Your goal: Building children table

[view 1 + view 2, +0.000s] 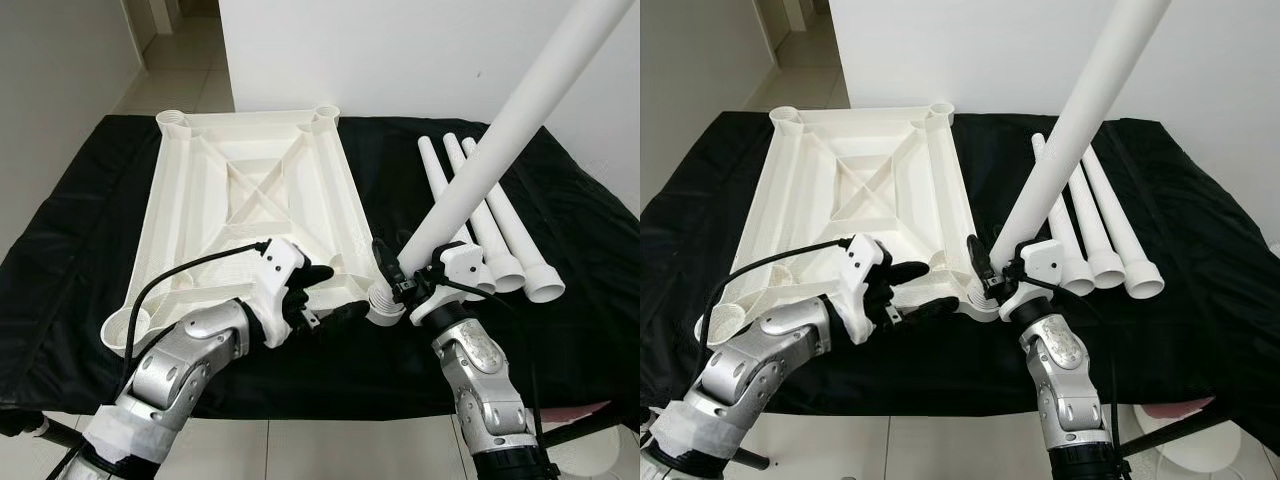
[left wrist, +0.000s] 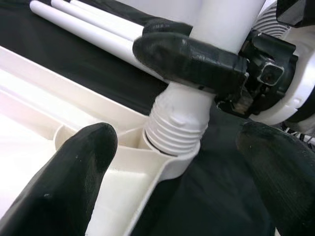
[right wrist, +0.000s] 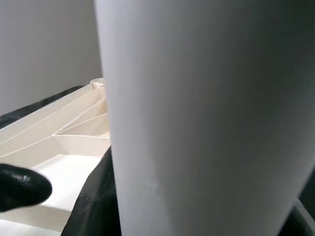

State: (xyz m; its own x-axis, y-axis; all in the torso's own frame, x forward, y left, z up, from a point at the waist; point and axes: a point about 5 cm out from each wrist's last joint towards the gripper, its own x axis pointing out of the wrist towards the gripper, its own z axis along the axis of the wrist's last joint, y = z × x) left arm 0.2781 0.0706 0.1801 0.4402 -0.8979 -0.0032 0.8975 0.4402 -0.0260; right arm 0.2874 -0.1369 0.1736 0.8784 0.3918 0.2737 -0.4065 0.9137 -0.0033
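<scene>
A white plastic tabletop [image 1: 250, 190] lies upside down on a black cloth, with a round socket at each corner. My right gripper [image 1: 400, 275] is shut on a long white table leg [image 1: 500, 140] that slants up to the right. The leg's threaded end [image 2: 177, 123] sits in the near right corner socket [image 2: 167, 162], tilted. My left gripper [image 1: 325, 295] is open at that same corner. One of its fingers [image 2: 74, 162] is over the tabletop's edge and the other [image 2: 280, 167] is over the cloth, with nothing held between them.
Three spare white legs [image 1: 500, 220] lie side by side on the black cloth [image 1: 580, 230] to the right of the tabletop. A white wall [image 1: 400, 50] stands behind. The cloth's front edge is just below my arms, with tiled floor [image 1: 330, 450] underneath.
</scene>
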